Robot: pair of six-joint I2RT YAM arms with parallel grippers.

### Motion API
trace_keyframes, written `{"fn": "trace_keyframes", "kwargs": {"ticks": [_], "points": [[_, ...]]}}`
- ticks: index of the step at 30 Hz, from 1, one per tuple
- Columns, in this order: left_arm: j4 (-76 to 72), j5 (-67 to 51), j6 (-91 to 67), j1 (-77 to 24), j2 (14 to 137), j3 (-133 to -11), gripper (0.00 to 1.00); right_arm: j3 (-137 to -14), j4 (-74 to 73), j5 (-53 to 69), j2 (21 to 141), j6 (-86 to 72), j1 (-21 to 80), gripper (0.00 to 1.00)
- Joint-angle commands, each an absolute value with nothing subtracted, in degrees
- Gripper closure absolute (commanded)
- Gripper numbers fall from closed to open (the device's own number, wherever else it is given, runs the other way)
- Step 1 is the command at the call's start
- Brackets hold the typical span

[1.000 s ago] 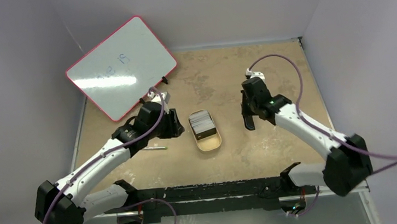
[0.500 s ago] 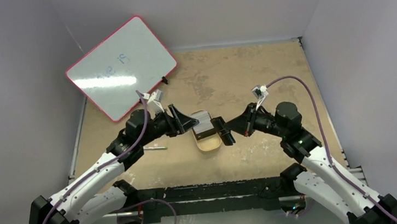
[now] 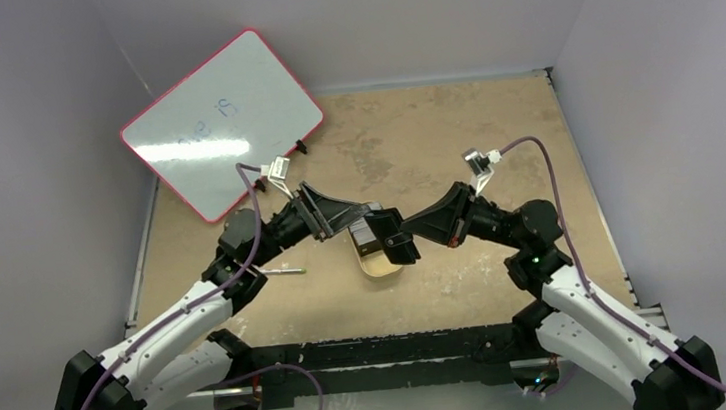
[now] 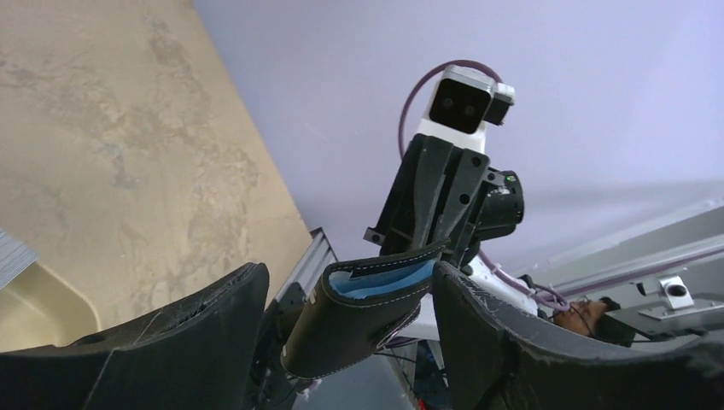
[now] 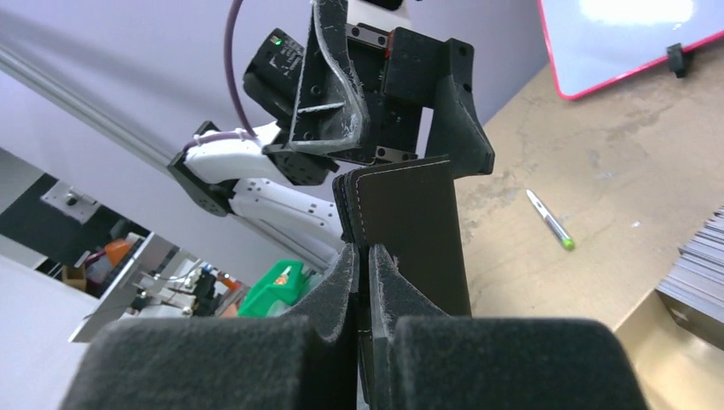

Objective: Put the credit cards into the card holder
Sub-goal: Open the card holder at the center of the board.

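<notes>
Showing the card holder (image 5: 414, 222) held in the air between the two arms, above the near end of the tan oval tin (image 3: 381, 265). The right end effector (image 5: 363, 256) is clamped on one edge of it, both pads pressed flat against its outer faces. The holder is a small black folding wallet with pale stitching along its border. From the left wrist view it hangs slightly parted, and a bluish-grey lining shows at the mouth, which faces toward that camera. The left end effector (image 4: 348, 282) has its fingers spread wide, one on each side of the holder, with a gap visible on both sides. The credit cards (image 5: 696, 256), a whitish-grey stack, lie in the far end of the tin, apart from the holder; from above the arms hide most of the stack. The tin rests on the mottled tan surface (image 3: 452, 126). A silver pen (image 5: 549, 219) with a green tip lies on the surface near the left arm, and a red-framed whiteboard (image 3: 221, 123) leans at the far left corner.
</notes>
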State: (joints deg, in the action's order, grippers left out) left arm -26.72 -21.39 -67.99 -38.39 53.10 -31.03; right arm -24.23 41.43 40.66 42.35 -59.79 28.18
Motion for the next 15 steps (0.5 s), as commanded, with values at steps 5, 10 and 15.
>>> {"fn": "trace_keyframes", "kwargs": {"ticks": [5,10,15], "points": [[-43.17,-25.03,-71.24,-38.98,52.83,-29.12,0.24,-26.02,55.95,41.52,45.55,-66.65,28.35,1.0],[-48.5,-26.05,-71.31,-39.3,53.53,-27.93,0.22,-26.04,64.22,40.9,48.45,-71.06,28.3,1.0],[-52.7,-26.21,-72.53,-39.59,55.28,-26.65,0.31,-25.81,68.27,40.35,50.57,-73.41,28.32,1.0]]}}
